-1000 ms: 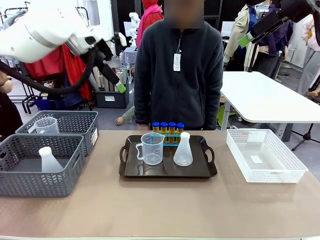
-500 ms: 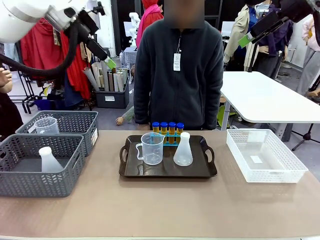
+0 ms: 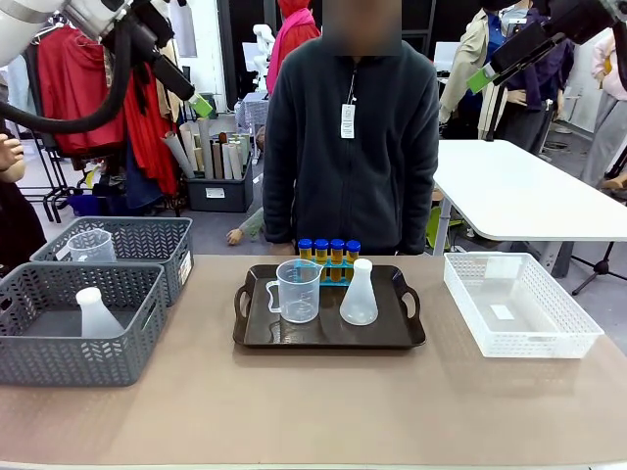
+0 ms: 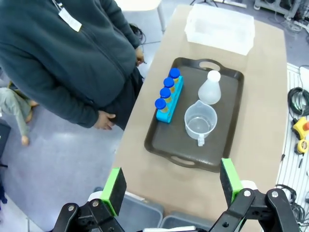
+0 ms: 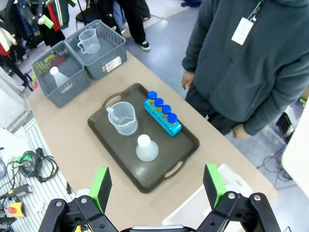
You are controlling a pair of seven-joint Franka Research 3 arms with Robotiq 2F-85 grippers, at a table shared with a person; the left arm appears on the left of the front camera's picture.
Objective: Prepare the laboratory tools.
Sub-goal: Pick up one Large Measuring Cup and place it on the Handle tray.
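1. The surface (image 3: 313,411) is being shared by a dark tray (image 3: 329,335), two grey baskets (image 3: 78,323) and a white basket (image 3: 519,304).
2. The beaker (image 3: 298,290) and flask (image 3: 359,293) are being carried side by side on the tray, the rack (image 4: 170,99) of tubes (image 3: 329,250) behind them.
3. The left fingers (image 4: 114,189) are being held wide, high up, empty.
4. The right fingers (image 5: 214,184) are likewise being held wide, empty.
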